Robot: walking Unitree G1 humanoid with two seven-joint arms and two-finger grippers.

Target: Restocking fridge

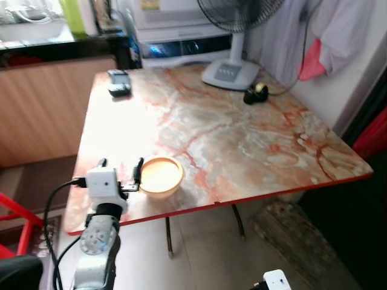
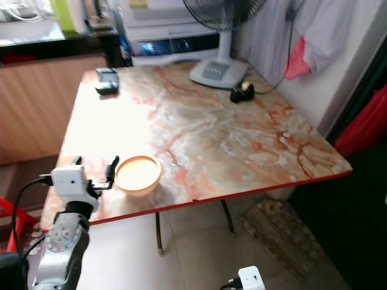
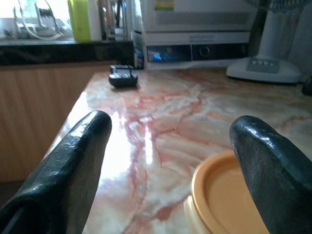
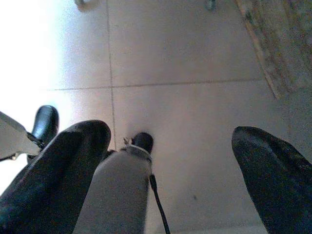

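The orange bowl (image 3: 229, 195) is cut off by the left wrist view's edge. The fan (image 1: 236, 36) loses its top, and the dark item (image 1: 118, 83) on the counter (image 1: 242, 145) is too small to identify.

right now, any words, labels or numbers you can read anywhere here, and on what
None can be read.
Yellow label on the white appliance: print blurred.
Control panel on the fan base: markings too small.
Dark device on the marble table: nothing legible.

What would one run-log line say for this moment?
left gripper: open, beside orange bowl | bowl: near table edge | right gripper: open, idle above floor
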